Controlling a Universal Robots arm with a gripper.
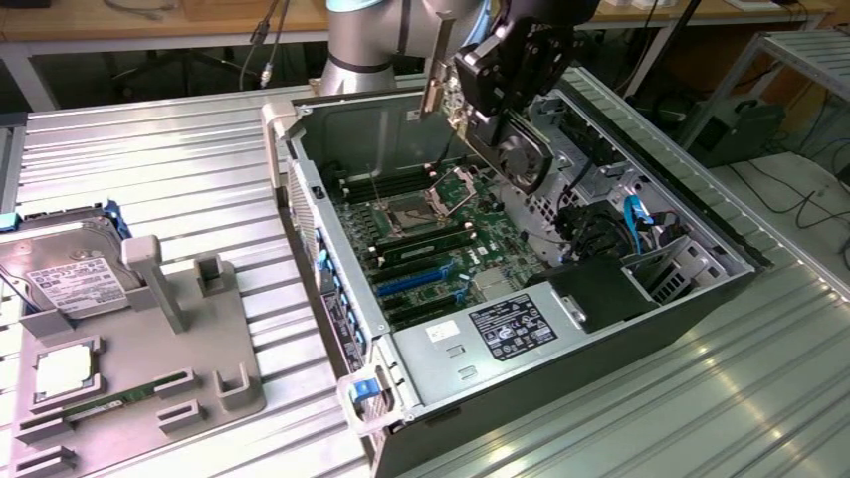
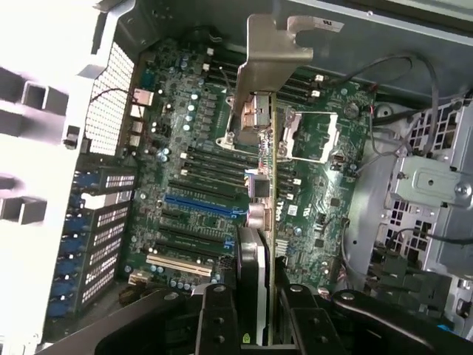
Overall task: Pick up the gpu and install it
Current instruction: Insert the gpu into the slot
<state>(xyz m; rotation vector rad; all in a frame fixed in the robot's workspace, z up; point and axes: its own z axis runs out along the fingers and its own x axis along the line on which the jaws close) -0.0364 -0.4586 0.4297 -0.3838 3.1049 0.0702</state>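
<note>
Exterior view: the gripper [image 1: 505, 105] hangs over the open case [image 1: 678, 174], pinching the gpu [image 1: 523, 154] on edge, with its bracket [image 1: 433, 88] toward the case's far wall. The card is in the air above the motherboard [image 1: 445, 239]. It seems to sit over the socket [image 1: 412, 211] rather than the blue slots [image 1: 409, 284], though its height is hard to judge.

Wrist view: the gpu [image 2: 273, 207] is seen edge-on, clamped between two black fingers [image 2: 216, 314], with the bracket [image 2: 270, 59] at the far end. A blue slot [image 2: 203, 201] lies off to one side of the card's edge.

Lowered from here, the card would likely strike the socket or memory slots. A tilted card could jam in a slot, or its bracket could catch the case wall. The narrow pinch could also let the card twist.
</note>
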